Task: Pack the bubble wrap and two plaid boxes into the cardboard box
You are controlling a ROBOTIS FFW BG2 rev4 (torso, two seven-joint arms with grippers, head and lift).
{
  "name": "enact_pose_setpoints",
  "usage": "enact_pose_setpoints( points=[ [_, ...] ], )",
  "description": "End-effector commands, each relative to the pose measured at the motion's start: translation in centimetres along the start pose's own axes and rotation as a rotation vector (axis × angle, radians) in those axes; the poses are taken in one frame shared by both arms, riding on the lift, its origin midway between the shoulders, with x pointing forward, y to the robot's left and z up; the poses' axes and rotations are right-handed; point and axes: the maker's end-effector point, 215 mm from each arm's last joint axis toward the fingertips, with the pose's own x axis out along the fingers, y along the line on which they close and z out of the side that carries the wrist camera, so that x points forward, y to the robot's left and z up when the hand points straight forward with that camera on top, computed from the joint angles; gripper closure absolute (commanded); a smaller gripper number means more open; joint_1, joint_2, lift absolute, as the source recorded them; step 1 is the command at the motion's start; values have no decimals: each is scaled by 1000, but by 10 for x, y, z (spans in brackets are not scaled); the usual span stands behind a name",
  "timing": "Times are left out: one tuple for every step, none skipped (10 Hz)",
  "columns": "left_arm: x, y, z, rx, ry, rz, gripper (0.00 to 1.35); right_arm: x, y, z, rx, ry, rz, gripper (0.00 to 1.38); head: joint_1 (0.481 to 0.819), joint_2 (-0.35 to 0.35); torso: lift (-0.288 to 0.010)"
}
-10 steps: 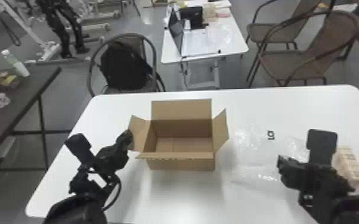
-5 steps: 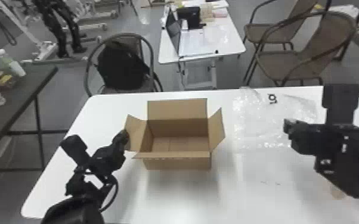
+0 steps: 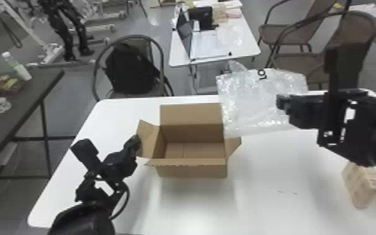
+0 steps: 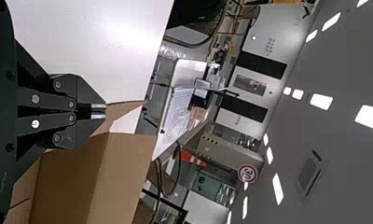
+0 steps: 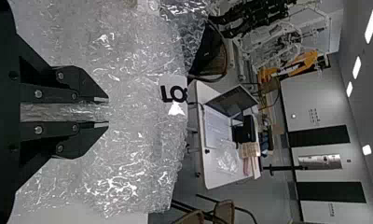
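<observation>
Keeping its load up off the white table [image 3: 274, 206], the black right gripper [image 3: 282, 102], in the head view, holds the clear bubble wrap [image 3: 259, 100] beside the open brown cardboard box [image 3: 193, 170], presumably to lower it in; pale tan plaid boxes [image 3: 360, 186] sit near that arm, probably awaiting packing. In the left wrist view, the black left gripper [image 4: 100, 111] looks pinched together on a side flap [image 4: 124, 110], likely steadying the box. In the right wrist view, the right claw clamps the wrap between its fingers.
</observation>
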Motion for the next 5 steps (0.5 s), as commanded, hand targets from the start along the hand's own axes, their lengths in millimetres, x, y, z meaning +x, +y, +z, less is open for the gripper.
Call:
enact_pose_setpoints(
  points=[
    [2,-2,0,5,5,-5,1213,27,31,-8,9,15,56,1035,695,239,-71],
    [4,-5,0,12,9,-9,1213,42,52,-11,23,14,92,1035,695,262,-71],
    [5,-5,0,19,15,-11,1213,57,71,-14,36,6,128,1035,695,284,-71],
    [6,-4,1,29,19,-13,1213,72,95,-18,51,7,173,1035,695,304,-71],
    [7,-4,2,42,24,-17,1213,86,121,-17,71,6,221,1035,695,326,-71]
  ],
)
